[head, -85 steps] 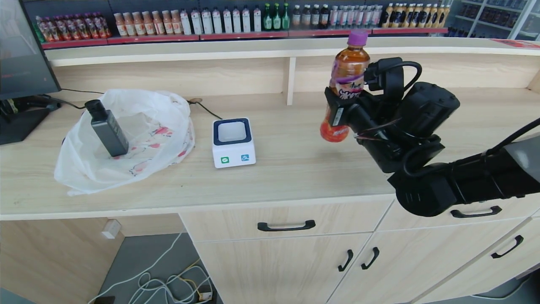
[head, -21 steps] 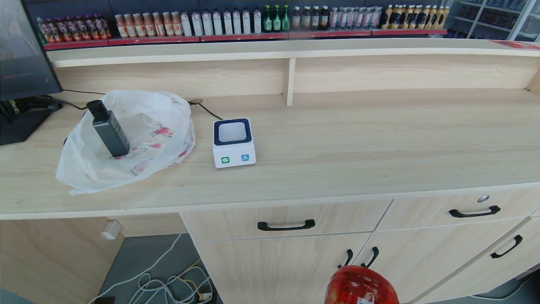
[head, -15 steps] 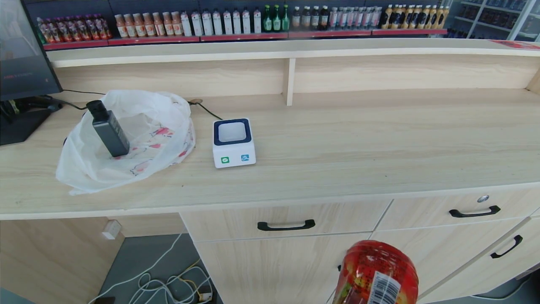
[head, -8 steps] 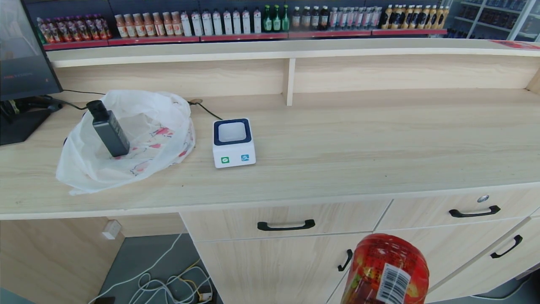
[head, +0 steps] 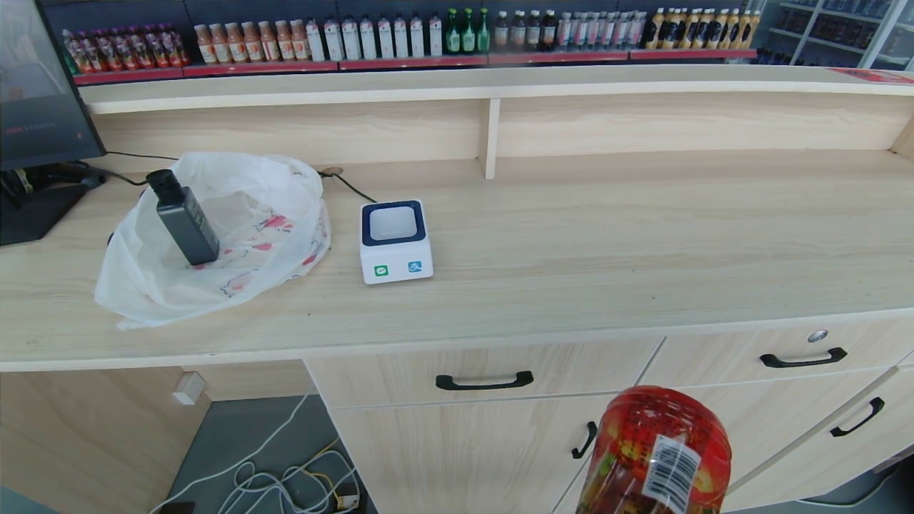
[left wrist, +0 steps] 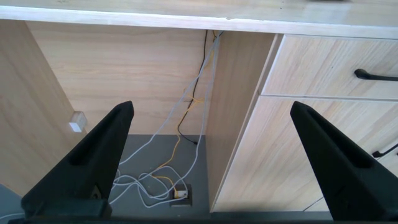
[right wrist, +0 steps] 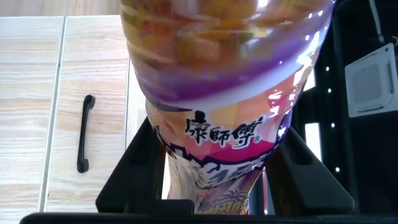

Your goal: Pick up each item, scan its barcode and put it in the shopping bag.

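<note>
Bottle [head: 657,450] clamped in right hand [right wrist: 217,165] before drawers [head: 485,360]; left hand [left wrist: 211,112] spread wide; scanner [head: 395,239] beside shopping bag [head: 285,235].

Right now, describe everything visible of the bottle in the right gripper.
The bottle is clear plastic holding an amber drink, wrapped in a label: red and orange near its base, with a white barcode patch, purple and pink higher up. Its base points toward the head camera, low in front of the cabinet doors, off the counter. The right gripper clamps its middle between black fingers.
</note>
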`<state>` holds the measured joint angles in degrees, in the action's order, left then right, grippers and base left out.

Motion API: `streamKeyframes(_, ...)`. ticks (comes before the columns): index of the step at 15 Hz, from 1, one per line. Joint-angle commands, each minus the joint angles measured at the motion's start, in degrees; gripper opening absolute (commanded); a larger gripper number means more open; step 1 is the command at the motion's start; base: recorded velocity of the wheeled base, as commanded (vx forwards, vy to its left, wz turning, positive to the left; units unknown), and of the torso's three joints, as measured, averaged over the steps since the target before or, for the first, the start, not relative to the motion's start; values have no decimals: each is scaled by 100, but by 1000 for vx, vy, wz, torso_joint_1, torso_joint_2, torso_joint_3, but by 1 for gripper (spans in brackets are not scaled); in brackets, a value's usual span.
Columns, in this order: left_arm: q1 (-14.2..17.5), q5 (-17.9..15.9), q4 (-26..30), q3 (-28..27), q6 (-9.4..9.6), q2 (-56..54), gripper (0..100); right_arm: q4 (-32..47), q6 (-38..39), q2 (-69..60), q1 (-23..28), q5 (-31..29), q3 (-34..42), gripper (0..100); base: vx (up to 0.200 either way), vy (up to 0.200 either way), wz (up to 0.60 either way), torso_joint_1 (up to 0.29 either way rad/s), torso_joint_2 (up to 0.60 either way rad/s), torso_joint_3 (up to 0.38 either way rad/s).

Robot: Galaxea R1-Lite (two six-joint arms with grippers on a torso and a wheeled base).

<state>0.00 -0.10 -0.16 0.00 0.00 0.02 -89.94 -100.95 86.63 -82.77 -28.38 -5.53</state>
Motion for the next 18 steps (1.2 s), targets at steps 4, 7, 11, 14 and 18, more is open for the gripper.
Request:
streamKeyframes(4, 0, 1, -2, 0, 0, -2, 100, -6, -4, -5, -2, -1, -27, 0, 0, 0, 0, 0, 0, 0)
streamKeyframes(7, 0, 1, -2, 0, 0, 6, 100, -6, -4, -5, -2, -1, -27, 0, 0, 0, 0, 0, 0, 0)
streamKeyframes(11, 0, 1, -2, 0, 0, 6, 100, -6, 242, -5, -2, -1, -150, 0, 0, 0, 0, 0, 0, 0)
streamKeyframes(14, 0, 1, -2, 0, 0, 6, 100, -6, 1622, 30, -19, -1, -238, 0, 0, 0, 0, 0, 0, 0)
streamKeyframes(18, 0, 1, -2, 0, 0, 6, 100, -6, 2853, -208, -19, -1, -255, 0, 0, 0, 0, 0, 0, 0)
